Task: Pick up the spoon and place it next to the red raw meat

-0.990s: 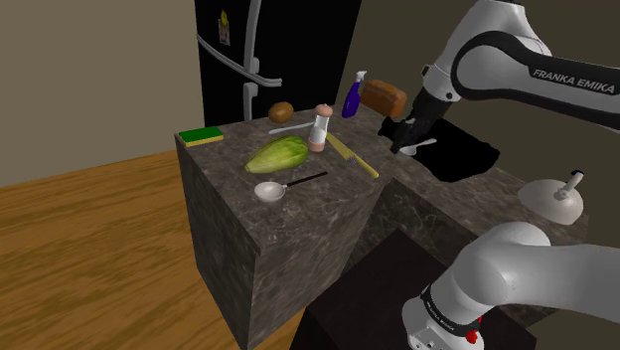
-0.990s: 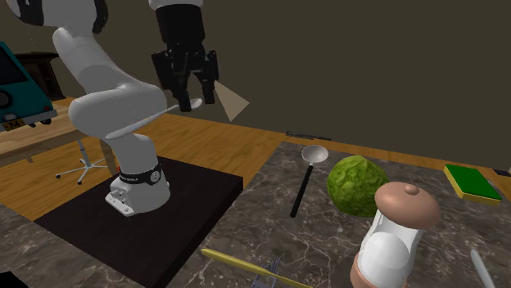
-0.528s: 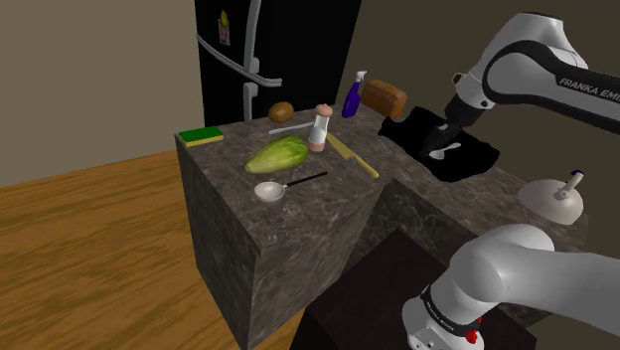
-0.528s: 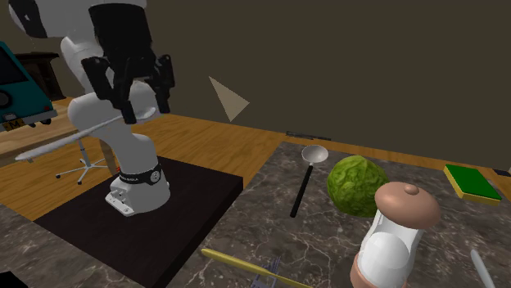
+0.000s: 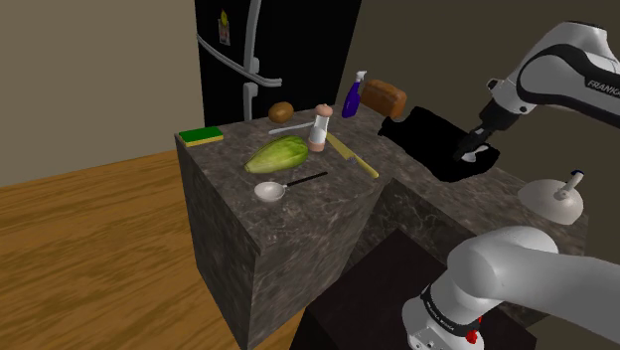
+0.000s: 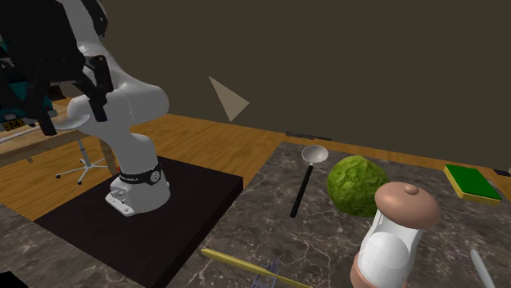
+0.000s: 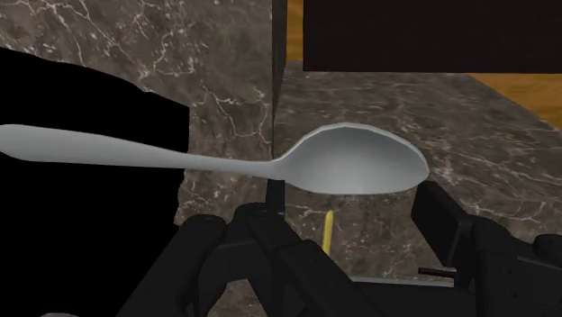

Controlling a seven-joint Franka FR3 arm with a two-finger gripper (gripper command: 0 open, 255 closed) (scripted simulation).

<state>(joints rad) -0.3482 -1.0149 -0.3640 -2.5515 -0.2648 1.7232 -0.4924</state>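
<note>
My gripper point(image 5: 471, 152) hangs over the right rim of the black sink point(image 5: 437, 139), shut on a grey spoon point(image 5: 485, 151). In the wrist view the spoon point(image 7: 360, 162) lies crosswise at the fingertips point(image 7: 267, 221), bowl between them, and its handle runs out to one side over the black basin. My gripper point(image 7: 351, 205) looks down on the marble counter point(image 7: 504, 153). A brown loaf-shaped block point(image 5: 384, 96), the only meat-like thing, stands at the counter's back, left of the sink and well away from the gripper.
On the counter block lie a green cabbage point(image 5: 278, 154), a pale mill point(image 5: 320, 127), a ladle with a black handle point(image 5: 283, 187), a yellow-handled knife point(image 5: 355, 157), a green sponge point(image 5: 202, 136) and a blue spray bottle point(image 5: 352, 96). A black fridge point(image 5: 258, 50) stands behind.
The arm has swung toward the shoulder view's right, carrying the spoon from beside the brown block across the sink to its right rim. Nothing on the counter has moved.
</note>
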